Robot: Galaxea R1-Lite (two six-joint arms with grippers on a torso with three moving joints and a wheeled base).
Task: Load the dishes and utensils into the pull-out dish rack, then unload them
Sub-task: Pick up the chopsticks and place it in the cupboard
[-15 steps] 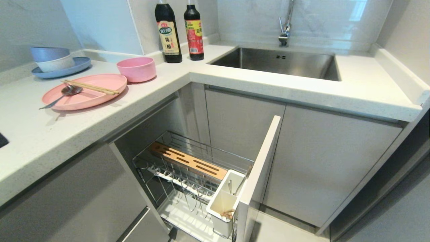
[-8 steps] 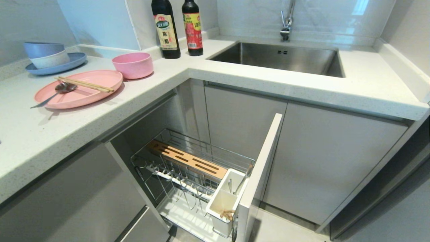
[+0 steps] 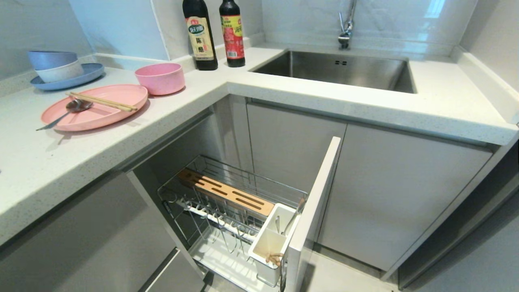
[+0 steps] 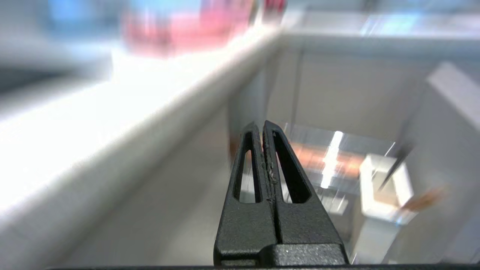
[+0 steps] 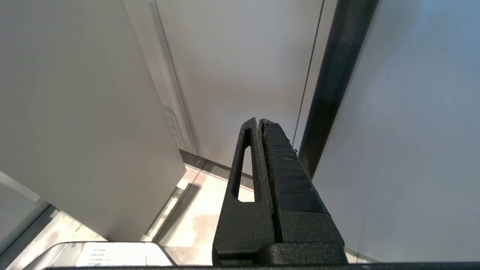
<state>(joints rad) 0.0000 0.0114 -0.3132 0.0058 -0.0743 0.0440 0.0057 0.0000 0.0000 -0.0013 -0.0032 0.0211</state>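
1. The left gripper (image 4: 264, 125) points toward the pulled-out dish rack (image 3: 227, 202) below the desk (image 3: 284, 95) edge, fingers pressed together, holding nothing
2. The right gripper (image 5: 258, 122) hangs by cabinet doors, fingers together and empty
3. The pink plate (image 3: 101, 115) carries the chopsticks (image 3: 101, 102) and spoon (image 3: 67, 111) near the desk's left end, pink bowl (image 3: 160, 78) just behind
4. Nothing on the desk has shifted since half a second ago

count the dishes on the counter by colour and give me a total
pink: 2, the pink plate and the pink bowl
blue: 2, the blue plate and the blue bowl
white: 1, the white bowl under the blue one
total: 5
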